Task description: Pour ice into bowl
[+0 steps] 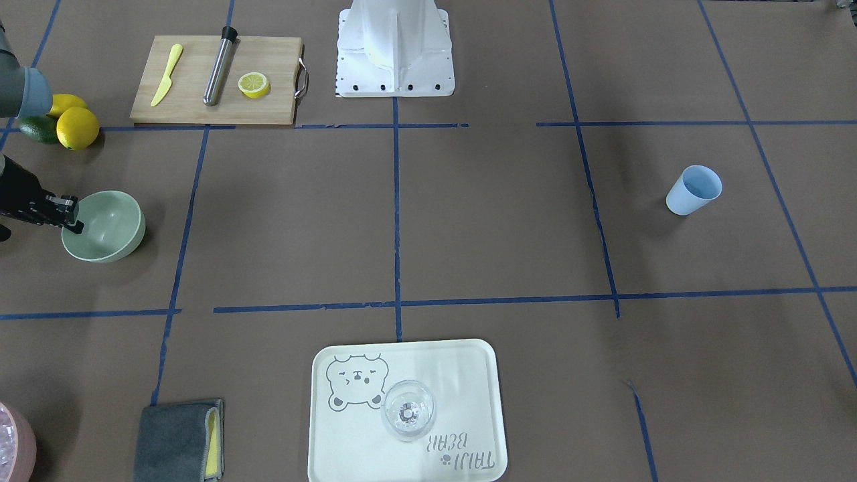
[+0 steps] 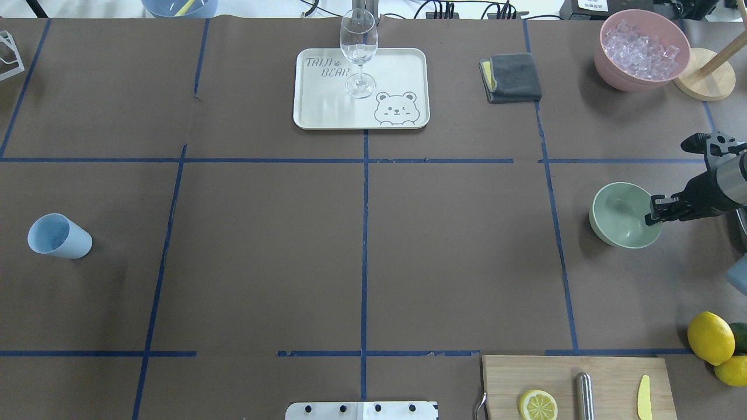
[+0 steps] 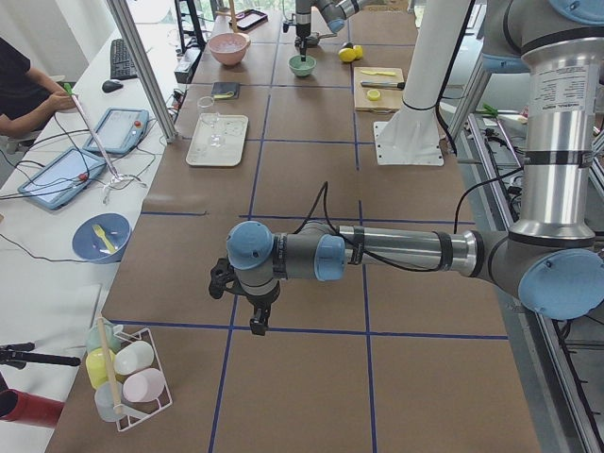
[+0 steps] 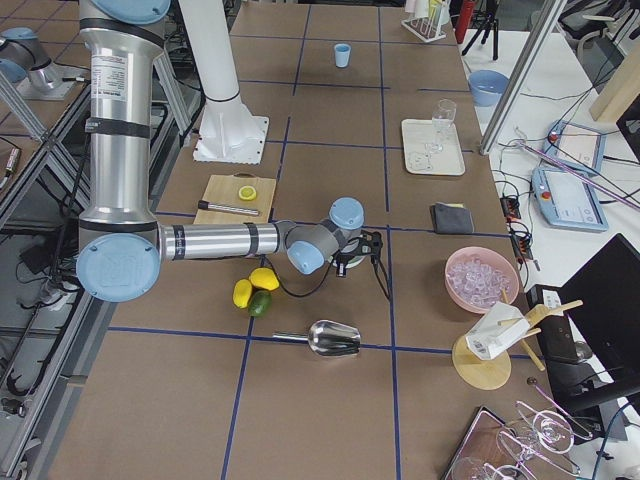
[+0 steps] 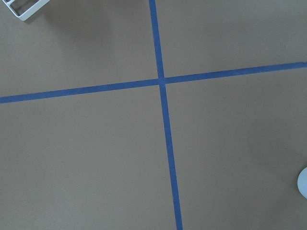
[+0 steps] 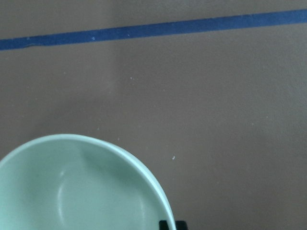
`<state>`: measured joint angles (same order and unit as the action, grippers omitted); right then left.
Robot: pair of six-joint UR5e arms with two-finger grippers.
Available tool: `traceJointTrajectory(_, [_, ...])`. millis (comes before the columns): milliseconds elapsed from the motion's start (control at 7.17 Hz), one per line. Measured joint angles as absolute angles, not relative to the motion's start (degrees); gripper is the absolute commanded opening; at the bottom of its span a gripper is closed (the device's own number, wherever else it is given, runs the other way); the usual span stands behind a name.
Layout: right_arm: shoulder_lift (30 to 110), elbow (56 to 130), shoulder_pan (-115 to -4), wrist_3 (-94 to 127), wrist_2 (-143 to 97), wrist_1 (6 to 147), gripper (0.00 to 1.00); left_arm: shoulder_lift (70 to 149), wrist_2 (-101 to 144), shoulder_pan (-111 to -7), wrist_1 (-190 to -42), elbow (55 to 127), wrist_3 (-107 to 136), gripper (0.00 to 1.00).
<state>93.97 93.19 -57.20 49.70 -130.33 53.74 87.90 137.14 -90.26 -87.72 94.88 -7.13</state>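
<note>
Overhead exterior view, robot's right half of the table [image 2: 262,251]. The ice [image 2: 642,49], a heap of small clear cubes, lies in a pink container [image 2: 624,81] at the far right corner, just beside a round wooden stand base [image 2: 703,81]. The bowl [image 2: 620,216], pale mint-green and with nothing inside, stands upright on the brown paper. It is on the robot's side of a blue tape line [image 2: 618,160] and well apart from the pink container.

The right gripper [image 2: 649,218] enters from the table's right edge and meets the bowl at the part of its rim that faces away from the table's middle. In the right wrist-mounted view the dark fingertips [image 6: 167,225] sit close together at the rim, so the jaws are clamped on the bowl's wall.

The left gripper [image 3: 257,326] shows in the exterior left view alone, pointing down above the table. Whether its jaws are apart or together cannot be told.

Nearer the robot than the bowl lie two lemons [image 2: 710,337] with a lime [image 2: 740,337]. Beside them is a cutting board [image 2: 607,373] carrying a lemon half [image 2: 538,405], a metal rod [image 2: 585,396] and a yellow knife [image 2: 643,405]. The exterior right view shows a metal scoop [image 4: 335,338] lying near the lemons.

Along the far edge are a grey cloth [image 2: 513,77] and a bear-printed tray [image 2: 327,111] bearing a wine glass [image 2: 358,46]. A light blue cup [image 2: 58,236] stands far off on the robot's left.
</note>
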Motion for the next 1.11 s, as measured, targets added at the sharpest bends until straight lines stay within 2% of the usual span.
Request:
traceJointTrajectory(557, [91.1,103.4,-53.6,55.1,-130.3,54.4,0.00,88.0,137.2,-90.2,-87.7,95.4,-7.1,1.00])
traceJointTrajectory(836, [83.9,104.8,-46.3,67.6,-126.7,54.9,0.00,88.0,137.2,-90.2,-87.7,96.1,-7.0,1.00])
traceJointTrajectory(1115, [74.1,104.8,-39.6,74.3,-123.1,62.4,0.00,88.1,137.2,-90.2,-87.8,96.8,-7.1,1.00])
